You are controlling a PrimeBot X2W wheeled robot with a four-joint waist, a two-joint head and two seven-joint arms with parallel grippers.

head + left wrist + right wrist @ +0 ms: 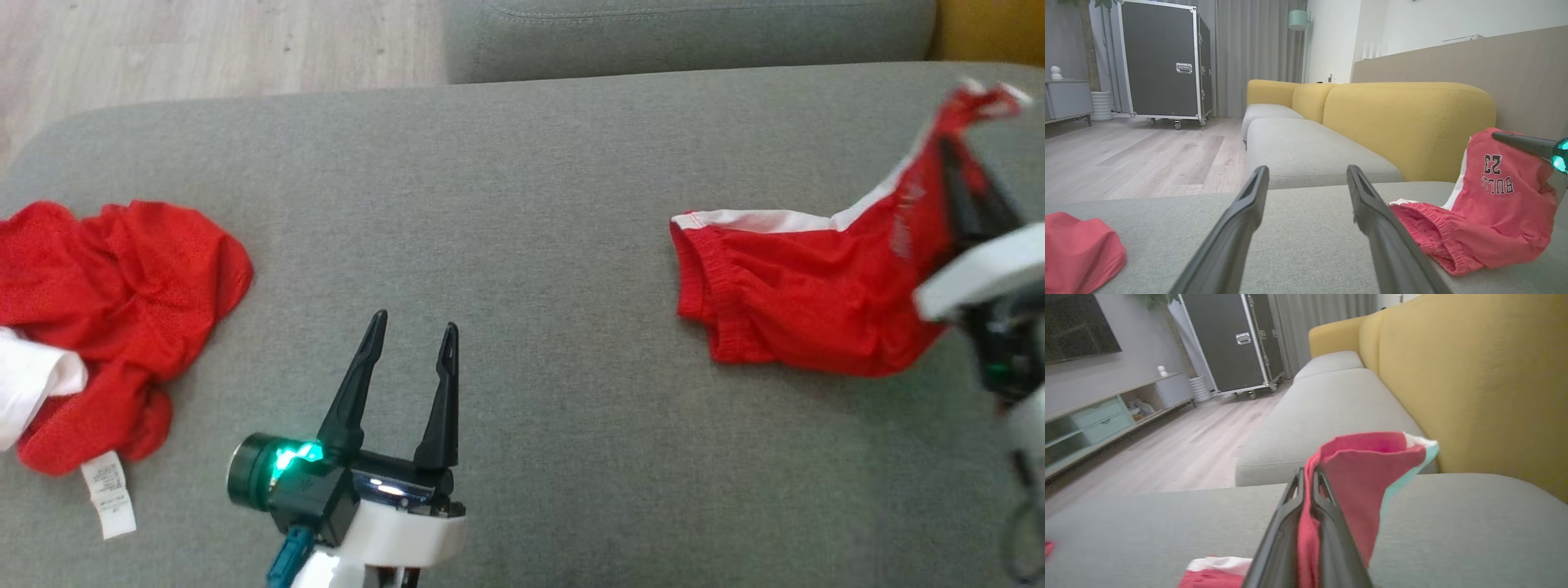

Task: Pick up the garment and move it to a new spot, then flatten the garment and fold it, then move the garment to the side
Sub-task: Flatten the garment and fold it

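Landmark: the wide grey fabric seat cushion (522, 204), which runs across the head view.
Task garment: red mesh shorts with a white side stripe (784, 302) lie on the right part of the cushion. The elastic waistband rests flat on the fabric, facing the cushion's middle. The other end is lifted clear of the cushion, toward its right edge.
Print: in the left wrist view the raised part of the shorts (1494, 212) shows "BULLS" and "23" upside down.
Right claw: the right gripper (1308, 473) has its two dark fingers pressed together on a fold of the shorts (1363, 465). It holds that fold up above the cushion's right side. In the head view this gripper (959, 188) is blurred.
Left claw: the left gripper (412, 331) has its fingers spread apart with nothing between them. It sits over the near middle of the cushion, well apart from the shorts.
Other cloth: a crumpled red mesh garment with a white part and a white care label (114, 302) lies on the cushion's left end.
Beyond the cushion: a yellow upholstered backrest (1404, 122) rises behind its right side. Pale wooden floor (204, 41) lies past its far left corner.
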